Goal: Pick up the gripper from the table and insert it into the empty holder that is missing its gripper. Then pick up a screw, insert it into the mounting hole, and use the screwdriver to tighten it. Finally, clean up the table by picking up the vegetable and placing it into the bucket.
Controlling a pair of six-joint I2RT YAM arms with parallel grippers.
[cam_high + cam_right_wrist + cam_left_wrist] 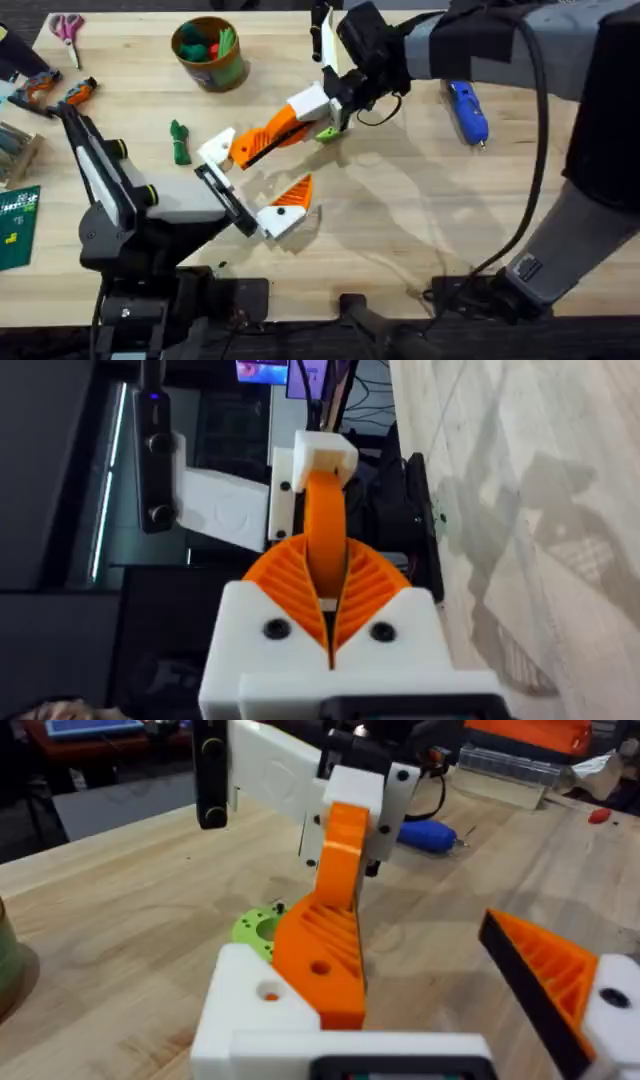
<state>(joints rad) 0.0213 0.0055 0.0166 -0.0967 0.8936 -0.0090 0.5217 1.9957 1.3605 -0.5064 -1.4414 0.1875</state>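
Observation:
The orange gripper (268, 138) is clamped between the white fingers and orange pads of my right gripper (312, 112), which is shut on it. Its lower end lies against the plain white holder (216, 148) on one finger of my left gripper (260, 172). The left gripper stands open, its other finger tipped with an orange wedge (293, 192). In the left wrist view the gripper (320, 952) sits along the holder (250, 1005). The right wrist view has my pads (372, 588) closed on the gripper (325, 530). The dark green vegetable (180, 142) lies left of the holder. The bucket (210, 52) stands at the back, the blue screwdriver (466, 110) on the right.
A bright green ring with holes (327, 132) lies under the right gripper. Pink scissors (68, 28) and orange-handled pliers (60, 92) lie at the far left, with a green board (15, 225) at the left edge.

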